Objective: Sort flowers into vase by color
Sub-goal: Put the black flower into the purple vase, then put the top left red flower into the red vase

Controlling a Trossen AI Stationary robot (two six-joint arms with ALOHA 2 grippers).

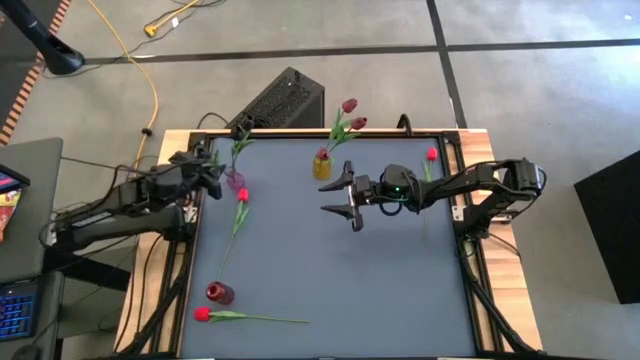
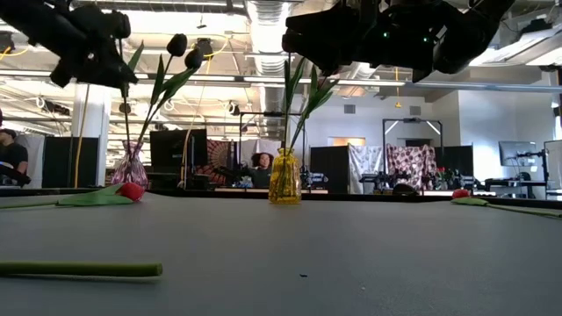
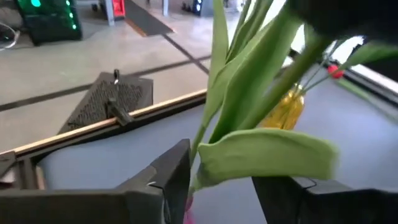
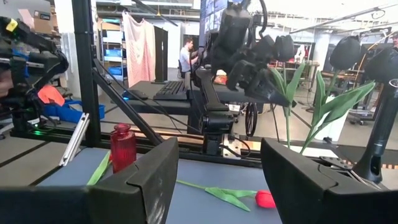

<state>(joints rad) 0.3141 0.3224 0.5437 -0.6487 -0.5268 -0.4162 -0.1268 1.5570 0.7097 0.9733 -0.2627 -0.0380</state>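
Observation:
A pink vase [image 1: 235, 181] at the table's far left holds dark tulips [image 2: 178, 44] on green stems [image 3: 249, 93]. My left gripper [image 1: 213, 166] is open just above this vase, its fingers on either side of the stems and a leaf [image 3: 267, 155]. A yellow vase [image 1: 322, 166] at the far middle holds maroon tulips [image 1: 349, 105]. My right gripper [image 1: 338, 195] is open and empty, above the table just right of the yellow vase. Red tulips lie on the table at the left [image 1: 242, 195], near left [image 1: 202, 314] and far right [image 1: 431, 154]. My left gripper stands open around the stems in the pink vase. One stem [image 3: 200, 146] runs right beside one finger [image 3: 177, 177]. I cannot tell whether that finger touches it. The stems stand upright in the vase, which rests on the table.
A red vase [image 1: 219, 293] stands near the table's near left corner, beside the lying red tulip. The table's middle and near right [image 1: 400, 290] show bare grey surface. A black box [image 1: 285, 100] stands beyond the far edge. People sit at desks in the room behind [image 2: 262, 162].

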